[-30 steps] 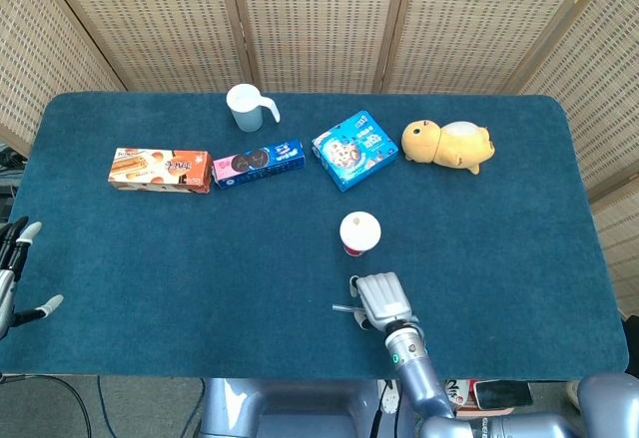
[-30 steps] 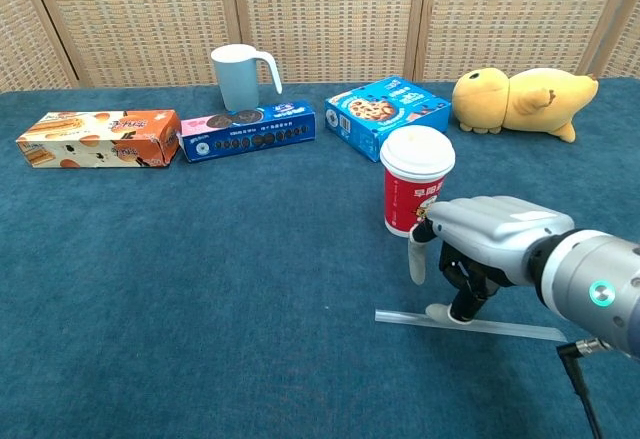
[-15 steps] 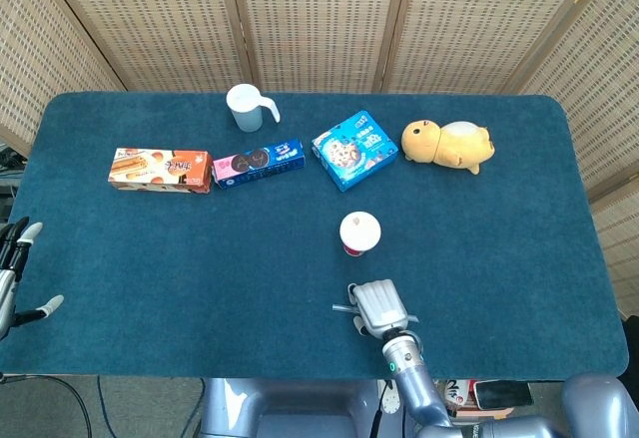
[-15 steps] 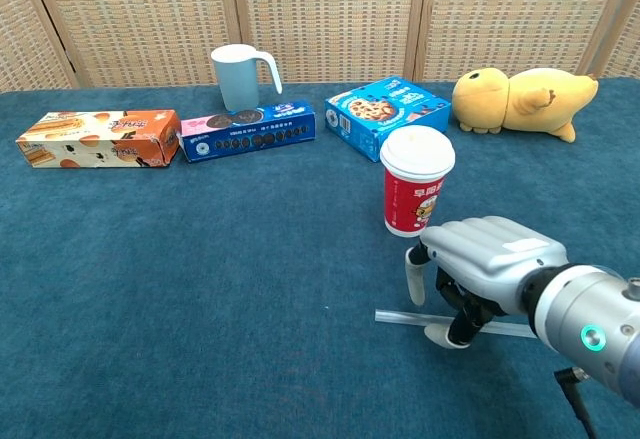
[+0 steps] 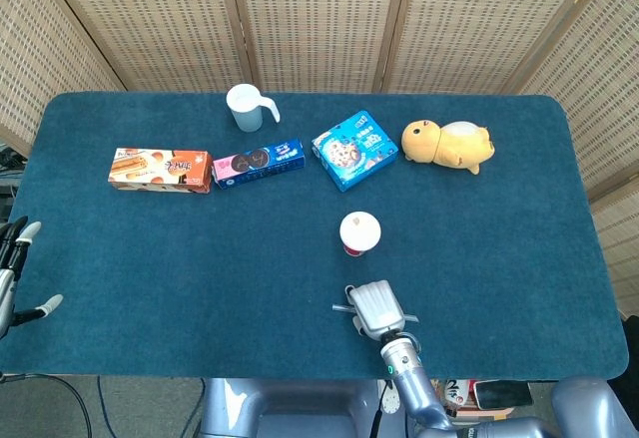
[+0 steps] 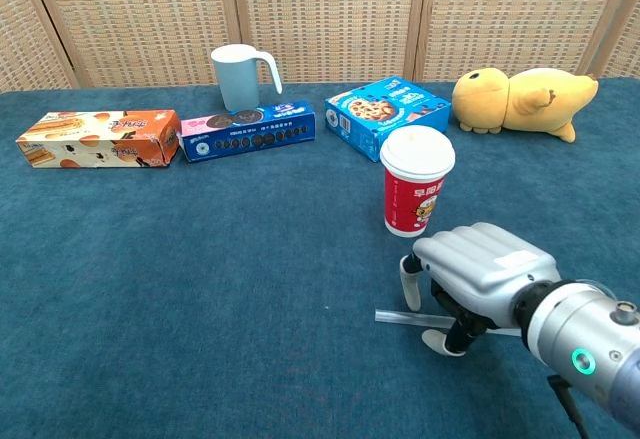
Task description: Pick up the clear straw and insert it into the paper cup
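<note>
The chest view shows the clear straw [image 6: 400,317] flat on the tabletop [image 6: 200,289] before the paper cup [image 6: 416,194]; the head view mostly hides it. The right robot hand [image 6: 468,281] arches over it, fingertips [image 6: 434,341] on either side; whether it grips is unclear. The left robot hand [image 5: 12,268] rests spread, empty.

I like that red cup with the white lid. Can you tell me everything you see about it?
The paper cup is red with white print on its side and a white lid on top. It stands upright on the blue table, near the middle, with nothing touching it. The right hand hangs low just in front of it, over the clear straw lying flat on the cloth.
</note>
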